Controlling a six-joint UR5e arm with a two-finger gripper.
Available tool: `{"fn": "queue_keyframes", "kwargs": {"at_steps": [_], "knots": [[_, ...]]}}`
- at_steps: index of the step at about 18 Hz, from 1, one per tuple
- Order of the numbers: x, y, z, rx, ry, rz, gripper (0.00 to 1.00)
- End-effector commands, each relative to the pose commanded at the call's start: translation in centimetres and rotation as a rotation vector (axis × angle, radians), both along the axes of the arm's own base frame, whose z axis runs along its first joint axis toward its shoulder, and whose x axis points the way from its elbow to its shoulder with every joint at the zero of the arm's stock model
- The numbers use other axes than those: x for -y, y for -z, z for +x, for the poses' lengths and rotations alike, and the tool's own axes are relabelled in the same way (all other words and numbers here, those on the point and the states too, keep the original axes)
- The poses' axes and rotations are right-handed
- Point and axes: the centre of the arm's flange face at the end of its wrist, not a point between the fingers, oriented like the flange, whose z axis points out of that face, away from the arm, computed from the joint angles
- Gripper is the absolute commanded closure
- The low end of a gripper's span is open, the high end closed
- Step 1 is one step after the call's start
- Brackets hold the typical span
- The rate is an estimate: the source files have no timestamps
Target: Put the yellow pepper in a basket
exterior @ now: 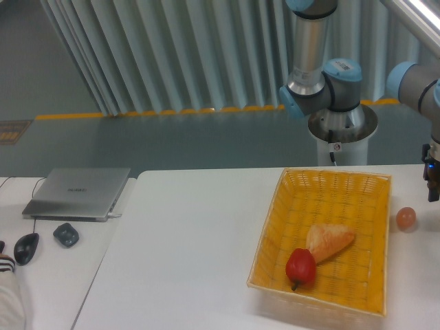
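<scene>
The yellow pepper is out of view. The basket is a large yellow-orange woven tray on the right half of the white table. Inside it lie a red pepper and a tan wedge of bread. My gripper hangs at the far right edge of the view, above the table and to the right of the basket's far corner. Only a dark sliver of it shows, so I cannot make out how its jaws stand or whether anything is between them.
A small brownish egg-like ball rests on the table just right of the basket. On a separate table at the left are a closed grey laptop, a dark mouse and a small dark object. The arm's base stands behind the table.
</scene>
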Motion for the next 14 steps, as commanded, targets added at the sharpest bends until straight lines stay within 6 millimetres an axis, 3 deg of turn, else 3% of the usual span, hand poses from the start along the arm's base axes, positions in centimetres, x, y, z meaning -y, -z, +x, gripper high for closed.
{"fn": "queue_keyframes", "kwargs": {"at_steps": [8, 14], "knots": [[0.0, -0.3, 0.4, 0.0, 0.039, -0.006, 0.0], [2.3, 2.6, 0.0, 0.05, -0.011, -0.017, 0.0]]}}
